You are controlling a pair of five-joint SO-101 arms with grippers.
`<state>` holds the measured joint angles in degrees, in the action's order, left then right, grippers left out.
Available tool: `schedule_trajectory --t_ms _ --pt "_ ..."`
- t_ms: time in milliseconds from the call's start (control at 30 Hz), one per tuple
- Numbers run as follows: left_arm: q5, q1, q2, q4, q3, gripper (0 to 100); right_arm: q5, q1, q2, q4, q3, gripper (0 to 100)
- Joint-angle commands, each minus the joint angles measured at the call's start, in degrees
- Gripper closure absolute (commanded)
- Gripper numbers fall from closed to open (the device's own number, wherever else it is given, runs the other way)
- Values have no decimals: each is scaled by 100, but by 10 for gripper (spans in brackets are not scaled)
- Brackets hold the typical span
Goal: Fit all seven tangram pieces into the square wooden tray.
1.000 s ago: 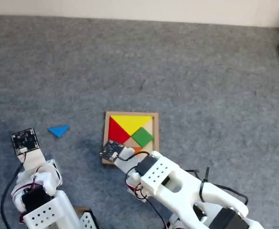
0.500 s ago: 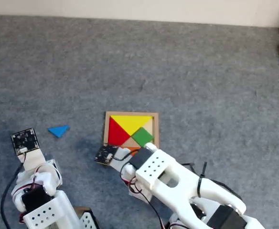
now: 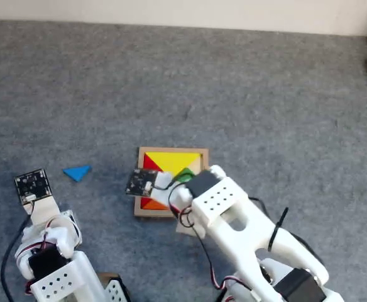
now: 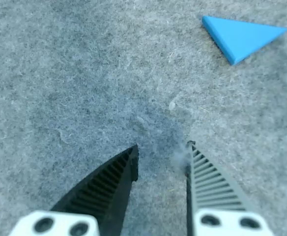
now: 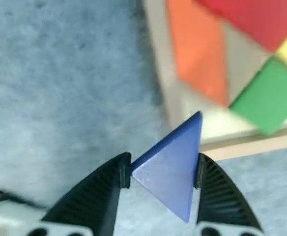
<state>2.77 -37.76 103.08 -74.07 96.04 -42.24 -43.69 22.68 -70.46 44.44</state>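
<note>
The right arm has swung forward over the near edge of the mid-desk tray. Toward the desk's near left corner, the left gripper hangs open and empty near a light blue triangle. The right gripper pinches a dark blue triangle at the tray's rim.

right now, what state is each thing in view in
tray: partly filled, bare gap left
red triangle: seated in tray
yellow triangle: seated in tray
green square: seated in tray
orange piece: seated in tray
dark blue triangle: clamped, not yet in tray
light blue triangle: loose on carpet, untouched
left end effector: open, empty
right end effector: shut on dark blue triangle
</note>
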Motion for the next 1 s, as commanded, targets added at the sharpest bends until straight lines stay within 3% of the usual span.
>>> schedule_trajectory --t_ms 0,200,400,567,667,833,967 --pt "-9 -92 48 -35 119 841 -484 251 -4 769 -251 839" --pt "-9 -92 48 -35 119 841 -536 233 4 1455 145 829" --pt "-9 -92 48 -35 119 841 -527 268 4 1437 189 691" --pt "-9 -92 48 -35 119 841 -519 277 66 1420 136 694" --pt "-9 -92 48 -35 119 841 -457 391 66 1420 136 778" --pt "-9 -92 48 -35 119 841 677 734 13 1464 -523 965" --pt "-9 -92 48 -35 119 841 2075 804 -4 1543 -848 978"
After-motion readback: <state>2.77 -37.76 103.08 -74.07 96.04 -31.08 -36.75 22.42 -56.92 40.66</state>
